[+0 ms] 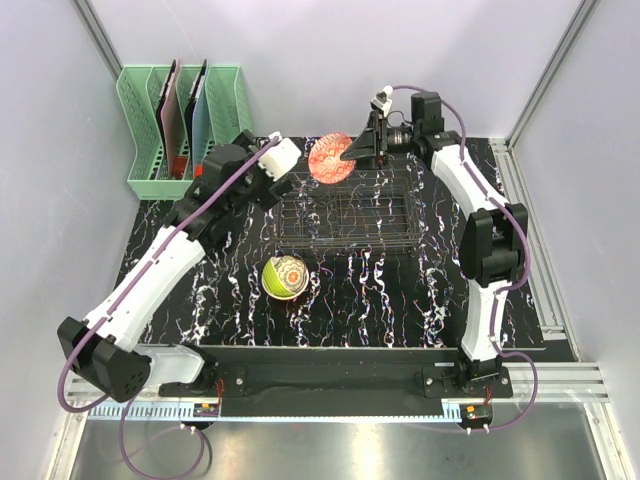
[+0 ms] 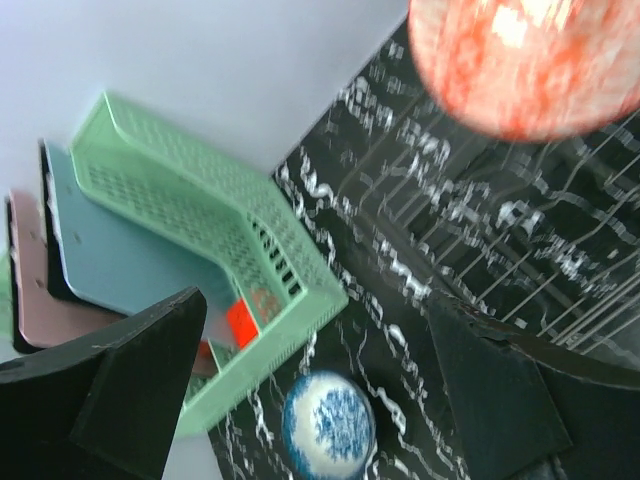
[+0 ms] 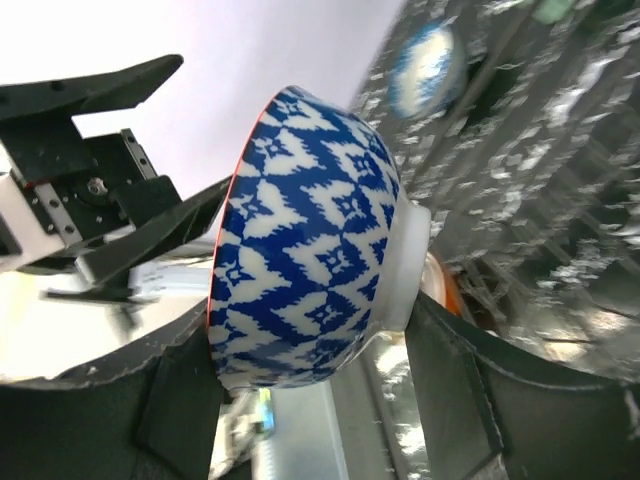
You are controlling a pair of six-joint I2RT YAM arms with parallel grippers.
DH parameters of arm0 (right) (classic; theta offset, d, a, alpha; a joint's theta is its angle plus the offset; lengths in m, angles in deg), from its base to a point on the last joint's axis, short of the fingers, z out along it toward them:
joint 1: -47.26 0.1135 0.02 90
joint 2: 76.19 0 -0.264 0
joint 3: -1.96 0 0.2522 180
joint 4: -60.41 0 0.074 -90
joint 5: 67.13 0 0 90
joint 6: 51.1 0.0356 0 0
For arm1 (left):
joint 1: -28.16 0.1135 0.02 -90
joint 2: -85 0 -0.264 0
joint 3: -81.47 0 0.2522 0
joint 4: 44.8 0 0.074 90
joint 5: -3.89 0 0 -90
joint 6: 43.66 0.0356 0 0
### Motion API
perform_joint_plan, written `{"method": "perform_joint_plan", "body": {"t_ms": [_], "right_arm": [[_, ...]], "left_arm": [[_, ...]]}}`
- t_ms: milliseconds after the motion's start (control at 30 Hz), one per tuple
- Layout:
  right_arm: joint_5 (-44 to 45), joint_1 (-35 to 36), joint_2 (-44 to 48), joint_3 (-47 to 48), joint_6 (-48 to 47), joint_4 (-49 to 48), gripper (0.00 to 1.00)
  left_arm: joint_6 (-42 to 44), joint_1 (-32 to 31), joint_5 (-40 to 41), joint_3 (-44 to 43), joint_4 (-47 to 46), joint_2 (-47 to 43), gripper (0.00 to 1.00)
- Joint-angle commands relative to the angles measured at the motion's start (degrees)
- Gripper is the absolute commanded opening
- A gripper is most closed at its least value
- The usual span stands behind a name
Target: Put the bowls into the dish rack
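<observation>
My right gripper (image 1: 358,152) (image 3: 310,330) is shut on a bowl (image 3: 310,260) with a blue and white pattern outside and a reddish inside (image 1: 330,158). It holds the bowl on its side in the air above the back edge of the dark wire dish rack (image 1: 348,215). This bowl shows blurred in the left wrist view (image 2: 520,60). My left gripper (image 1: 262,182) (image 2: 315,330) is open and empty above a small blue and white bowl (image 2: 328,425) on the table left of the rack; this bowl also shows in the right wrist view (image 3: 425,70). A lime green bowl (image 1: 283,277) lies on its side in front of the rack, with a patterned bowl nested in it.
A tall mint-green slotted holder (image 1: 170,130) (image 2: 200,210) with flat boards in it stands at the back left, close to my left gripper. The black marbled mat (image 1: 400,300) covers the table. Walls close in the back and both sides.
</observation>
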Motion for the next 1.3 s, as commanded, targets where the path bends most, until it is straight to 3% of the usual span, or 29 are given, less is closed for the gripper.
{"method": "perform_joint_plan", "body": {"t_ms": [0,133,467,733,867,1267], "right_arm": [[10.06,-0.45,-0.87,9.54,-16.52,15.50,0.00],[22.90,-0.36,-2.73,17.36,-29.18,30.87,0.00],[48.22,2.45,-3.00,24.14,-53.60,39.34,0.00],[62.38,10.97,-1.59,21.95,-68.66,38.74,0.00],[69.76,15.37,-1.85,17.31,-75.33,34.26,0.00],[84.19,21.79,-5.45,11.75,-84.75,19.40,0.00]], "left_arm": [[-1.34,3.30,2.44,4.72,-2.11,-1.32,0.99],[-2.92,5.68,1.57,8.50,-0.97,-0.79,0.99],[-5.12,12.80,-10.38,14.66,-0.36,-0.09,0.99],[-1.97,14.56,-21.98,17.56,1.75,-3.43,0.99],[-2.83,15.52,-21.47,18.44,1.58,-2.90,0.99],[-7.76,28.88,-25.94,16.77,0.70,2.02,0.99]]}}
